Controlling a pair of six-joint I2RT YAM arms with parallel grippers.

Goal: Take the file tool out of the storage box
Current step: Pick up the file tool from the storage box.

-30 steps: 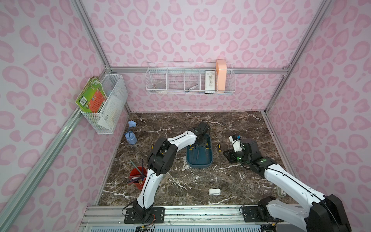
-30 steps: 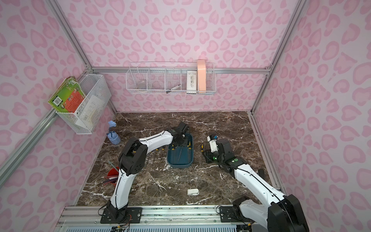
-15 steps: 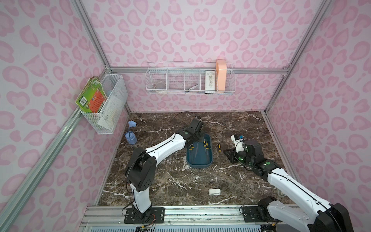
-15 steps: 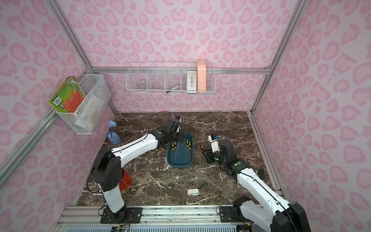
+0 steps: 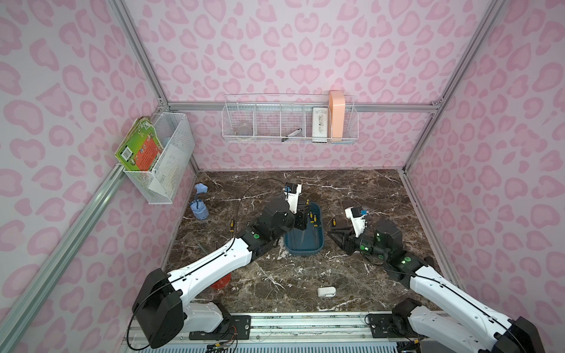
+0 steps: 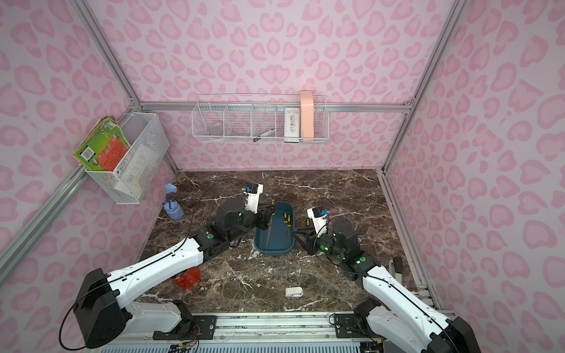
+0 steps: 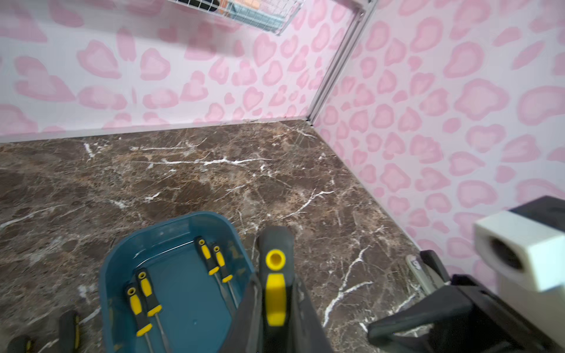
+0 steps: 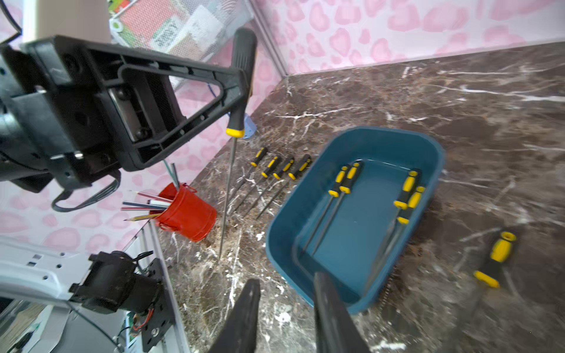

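Left end effector point(image 7: 275, 308) clamps a file point(image 8: 243, 55) upright outside the storage box point(image 8: 434, 171) — handover to the right seems next — right end effector point(image 8: 290, 308) apart, empty.

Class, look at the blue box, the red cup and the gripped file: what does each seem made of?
Box: glossy moulded plastic, likely, by its rounded corners. Cup: perhaps painted metal; rolled rim, side lugs. File: thin grey metal shaft, black-and-yellow plastic-looking handle.

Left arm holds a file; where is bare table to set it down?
Bare marble lies between the box and the back wall, and in front of the box toward the small white item. Crowded: row of files and red cup on its left, right gripper and loose file on its right.
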